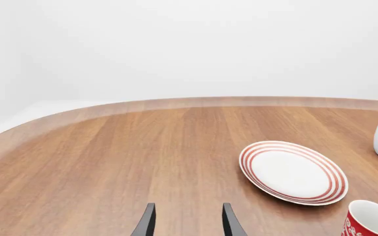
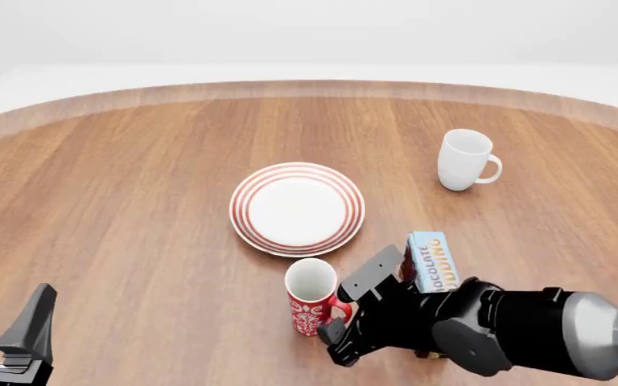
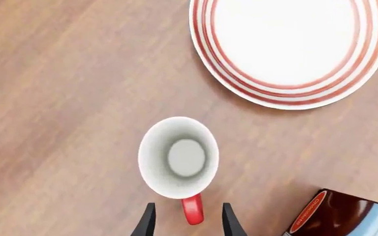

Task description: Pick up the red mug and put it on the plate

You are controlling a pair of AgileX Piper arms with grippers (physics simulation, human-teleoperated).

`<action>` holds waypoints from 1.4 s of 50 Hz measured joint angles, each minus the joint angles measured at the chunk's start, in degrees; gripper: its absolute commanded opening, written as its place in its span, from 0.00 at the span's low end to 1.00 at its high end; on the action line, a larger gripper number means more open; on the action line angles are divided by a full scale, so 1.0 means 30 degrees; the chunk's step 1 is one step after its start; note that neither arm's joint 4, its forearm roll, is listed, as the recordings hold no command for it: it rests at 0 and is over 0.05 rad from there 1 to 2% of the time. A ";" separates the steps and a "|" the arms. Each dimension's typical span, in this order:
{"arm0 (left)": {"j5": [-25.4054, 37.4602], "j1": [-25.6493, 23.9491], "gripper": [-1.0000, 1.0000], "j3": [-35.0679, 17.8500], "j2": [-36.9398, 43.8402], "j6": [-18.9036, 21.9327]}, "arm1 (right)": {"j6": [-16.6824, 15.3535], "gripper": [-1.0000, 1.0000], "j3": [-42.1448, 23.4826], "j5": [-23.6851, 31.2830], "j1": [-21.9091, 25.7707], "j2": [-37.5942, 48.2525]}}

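Red mug (image 2: 311,296) stands upright on the worktop (image 2: 126,209), just beside the near edge of the plate (image 2: 297,208), not on it. Right claw (image 3: 186,221) is open, its fingers either side of the mug's handle (image 3: 192,209); contact cannot be confirmed. Left claw (image 1: 187,221) is open, holding nothing, well apart. A white mug (image 2: 465,160) and a chocolate pudding box (image 2: 433,261) stand nearby.

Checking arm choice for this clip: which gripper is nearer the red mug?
Right. The right gripper sits open, its fingers either side of the red mug's handle. The left gripper is far off at the table's near left edge.
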 measured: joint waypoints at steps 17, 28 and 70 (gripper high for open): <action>0.0000 0.0000 1.00 0.0000 0.0000 0.0000 | -0.0370 0.00 0.0006 -0.0200 -0.0378 0.0176; 0.0000 0.0000 1.00 0.0000 0.0000 0.0000 | -0.0715 0.00 -0.0135 0.0106 -0.0568 -0.0036; 0.0000 0.0000 1.00 0.0000 0.0000 0.0000 | -0.2510 0.00 -0.1749 0.3883 -0.1866 -0.4342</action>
